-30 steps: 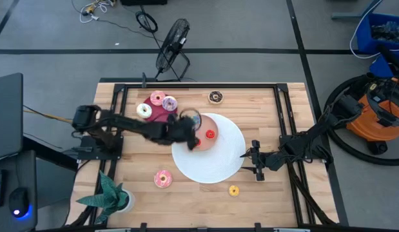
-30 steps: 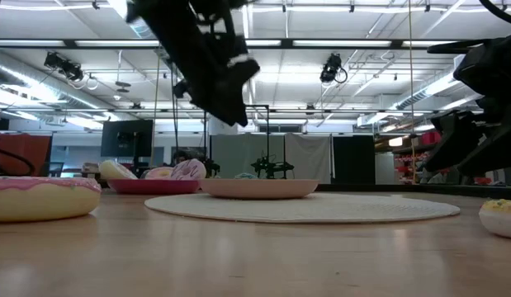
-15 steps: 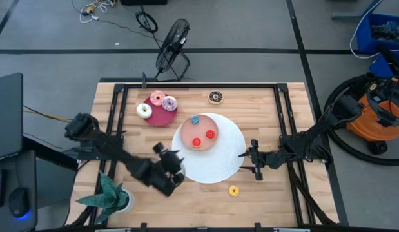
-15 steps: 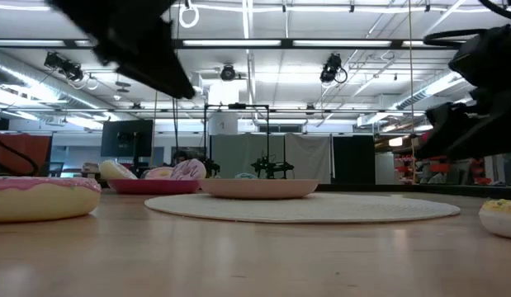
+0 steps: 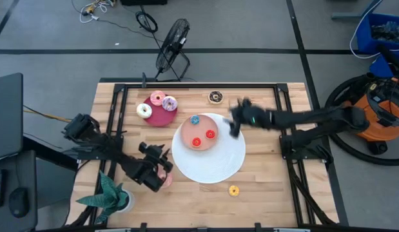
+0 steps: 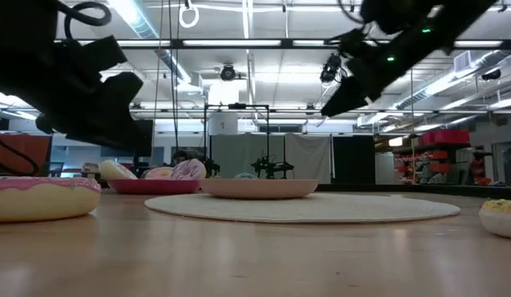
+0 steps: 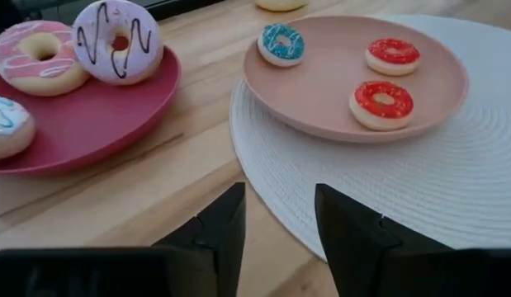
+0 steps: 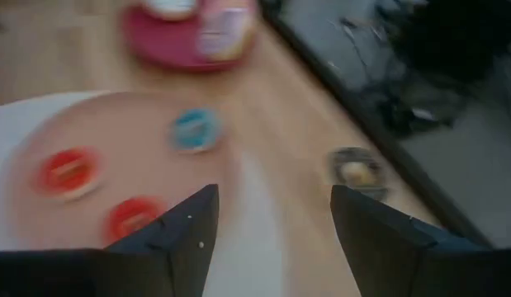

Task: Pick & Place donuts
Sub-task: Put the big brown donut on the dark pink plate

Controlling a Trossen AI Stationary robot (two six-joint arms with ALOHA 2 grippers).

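My left gripper hangs open just above the near-left pink donut, with nothing between its fingers. My right gripper stands open in the air over the far right part of the white mat, near the chocolate donut. The blue donut and two red donuts lie on the salmon plate. On the crimson plate lie a pink, a purple and a white donut. The yellow donut lies on the wood.
A potted plant stands at the near left corner, close to my left arm. A black frame runs along the table's edges. Bare wood lies between the mat and the table's right edge.
My left gripper has swung from over the salmon plate toward the table's near left, sinking and rolling, and now hangs over the pink donut. My right gripper has risen from the mat's right edge and swung toward the far edge, near the chocolate donut.
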